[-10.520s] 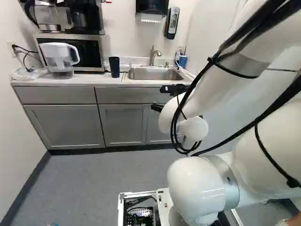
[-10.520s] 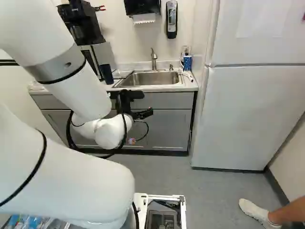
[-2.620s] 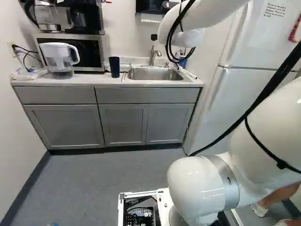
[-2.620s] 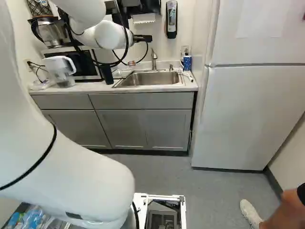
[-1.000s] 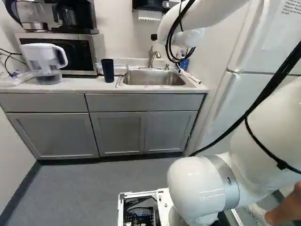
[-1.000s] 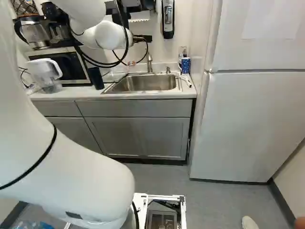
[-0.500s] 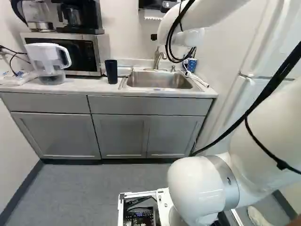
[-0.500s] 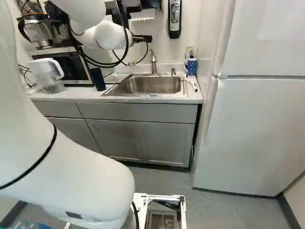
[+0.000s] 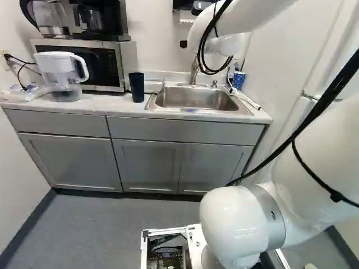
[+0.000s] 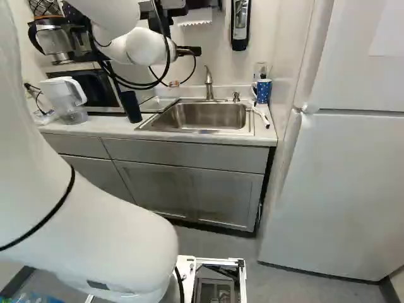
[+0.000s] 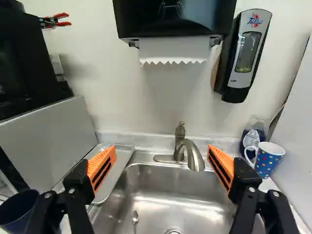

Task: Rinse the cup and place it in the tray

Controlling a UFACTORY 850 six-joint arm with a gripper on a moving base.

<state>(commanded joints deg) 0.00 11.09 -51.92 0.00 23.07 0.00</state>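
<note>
**Jaws wide, cup [image 9: 137, 87] on the surface [image 10: 117, 127]**

The jaws stand wide apart, their orange pads [image 11: 102, 167] facing each other with nothing held between them. The cup, dark blue, stands upright to the left of the jaws and lower than them, near the microwave [image 9: 127, 63].

The tray [image 11: 119, 168] lies flat by the left jaw, partly hidden behind it, between the microwave and the sink [image 11: 168, 195]. The sink opens ahead of the jaws and below them — a spoon [image 11: 135, 219] lies inside it. Between the jaws, farther ahead, the faucet [image 11: 195, 158] curves over the basin.

Beyond the right jaw stands a mug [image 11: 267, 159], blue with coloured dots and a white handle. Higher than the jaws, on the wall ahead, are the towel dispenser [image 11: 170, 19] and, to its right, the soap dispenser [image 11: 247, 53]. Well to the left of the jaws is a pitcher [image 9: 59, 70]; well to their right — the fridge [image 10: 341, 189].
</note>
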